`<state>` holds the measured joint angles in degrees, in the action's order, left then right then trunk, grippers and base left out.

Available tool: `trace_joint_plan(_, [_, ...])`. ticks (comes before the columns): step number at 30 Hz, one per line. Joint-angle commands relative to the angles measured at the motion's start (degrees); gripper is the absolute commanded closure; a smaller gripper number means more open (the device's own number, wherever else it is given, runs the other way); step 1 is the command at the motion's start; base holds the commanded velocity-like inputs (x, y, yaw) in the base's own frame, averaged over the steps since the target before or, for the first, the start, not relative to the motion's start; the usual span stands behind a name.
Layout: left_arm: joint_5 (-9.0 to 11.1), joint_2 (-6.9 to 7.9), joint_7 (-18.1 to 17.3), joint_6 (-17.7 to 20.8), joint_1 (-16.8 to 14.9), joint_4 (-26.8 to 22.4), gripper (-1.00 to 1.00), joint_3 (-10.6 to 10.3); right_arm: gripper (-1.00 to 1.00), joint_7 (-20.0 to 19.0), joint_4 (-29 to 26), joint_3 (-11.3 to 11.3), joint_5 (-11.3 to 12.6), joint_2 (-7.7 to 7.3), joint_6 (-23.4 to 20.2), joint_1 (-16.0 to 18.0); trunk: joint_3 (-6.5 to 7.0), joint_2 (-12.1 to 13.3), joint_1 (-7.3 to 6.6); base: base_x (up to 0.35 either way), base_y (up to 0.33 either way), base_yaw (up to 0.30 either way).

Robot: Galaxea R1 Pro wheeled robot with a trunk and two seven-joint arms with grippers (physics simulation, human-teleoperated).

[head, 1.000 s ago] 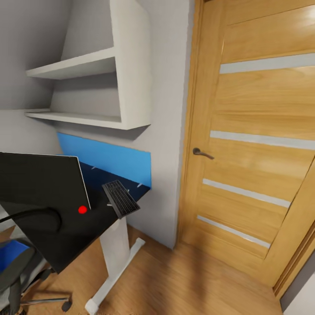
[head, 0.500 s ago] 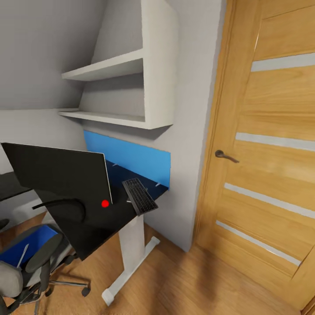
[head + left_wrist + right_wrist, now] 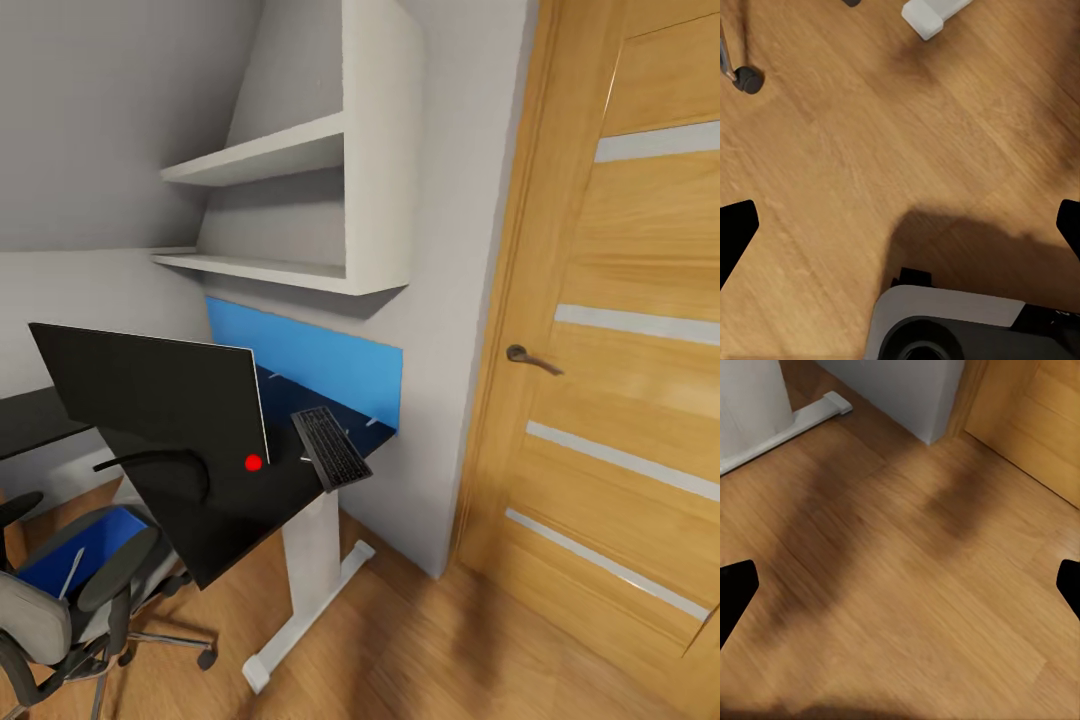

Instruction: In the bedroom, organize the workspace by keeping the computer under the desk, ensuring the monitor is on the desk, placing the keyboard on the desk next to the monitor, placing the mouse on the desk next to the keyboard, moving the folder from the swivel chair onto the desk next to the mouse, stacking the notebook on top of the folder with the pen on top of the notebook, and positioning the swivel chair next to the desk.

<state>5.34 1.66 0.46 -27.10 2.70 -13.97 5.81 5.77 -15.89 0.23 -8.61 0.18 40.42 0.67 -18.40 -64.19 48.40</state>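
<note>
On the desk (image 3: pixel 230 530): monitor (image 3: pixel 160 395) at left, keyboard (image 3: pixel 330 447) just right of it, near the edge by the wall panel (image 3: pixel 310 360). Below left, before the desk: swivel chair (image 3: pixel 60 600), folder (image 3: pixel 85 548) on its seat. Above the desk: shelves (image 3: pixel 290 210). Far right: door (image 3: pixel 620 350).

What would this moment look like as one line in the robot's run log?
phase: turning left toward desk | monitor on desk | keyboard on desk edge | folder on swivel chair | both jaws open, empty, over floor
</note>
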Motion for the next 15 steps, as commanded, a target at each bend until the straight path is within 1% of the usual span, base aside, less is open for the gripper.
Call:
trace_joint_plan(1, [0.5, 0.01, 0.0, -0.1, 0.0, -0.1, -1.00, -0.2, -1.00, 0.6, 0.0, 0.0, -0.6, 0.02, 0.1, 0.0, -0.05, 0.0, 0.01, 0.000, 0.000, 0.002])
trace_joint_plan(5, [0.6, 0.01, 0.0, -0.1, 0.0, -0.1, -1.00, -0.2, -1.00, 0.7, 0.1, -0.1, -0.5, 0.28, 0.0, 0.0, -0.05, 0.0, 0.01, 0.000, 0.000, 0.019])
trace_joint_plan(11, [0.6, 0.01, 0.0, -0.1, 0.0, -0.1, -1.00, -0.2, -1.00, 0.8, 1.3, 0.0, -0.4, 0.45, -0.1, 0.0, -0.18, 0.0, 0.01, 0.000, 0.000, 0.163])
trace_joint_plan(15, [0.6, 0.01, 0.0, -0.1, 0.0, -0.1, -1.00, -0.2, -1.00, 0.8, 1.6, 0.0, -0.5, 0.44, -0.1, 0.0, -0.50, 0.0, 0.01, 0.000, 0.000, 0.032])
